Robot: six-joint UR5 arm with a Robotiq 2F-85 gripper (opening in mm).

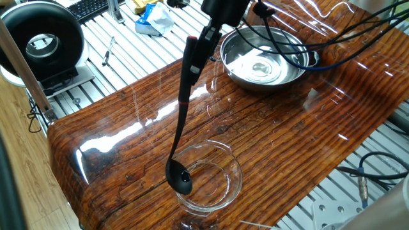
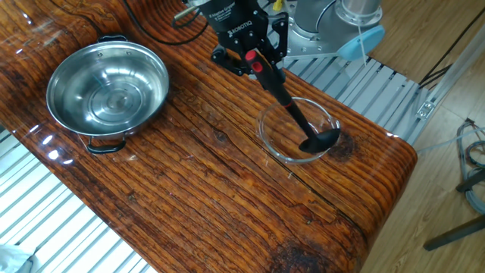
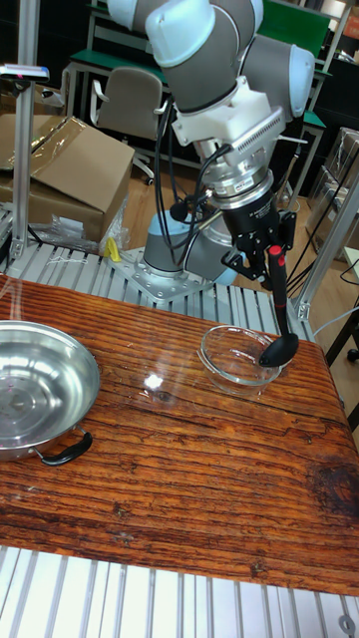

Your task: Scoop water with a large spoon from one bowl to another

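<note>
Fingers [image 2: 252, 62] clenched on one black ladle [image 1: 182, 121], cup over one glass bowl [image 2: 282, 139]; one steel bowl [image 2: 68, 82] apart.

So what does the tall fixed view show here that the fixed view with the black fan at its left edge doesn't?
Only the tall view shows most of the UR5 arm, a cardboard box and a chair behind the table. Only the fan view shows the black fan, a keyboard and a blue-and-white packet. Both show the gripper shut on the large spoon, its cup low at the glass bowl, and the steel bowl on the wooden table.
</note>
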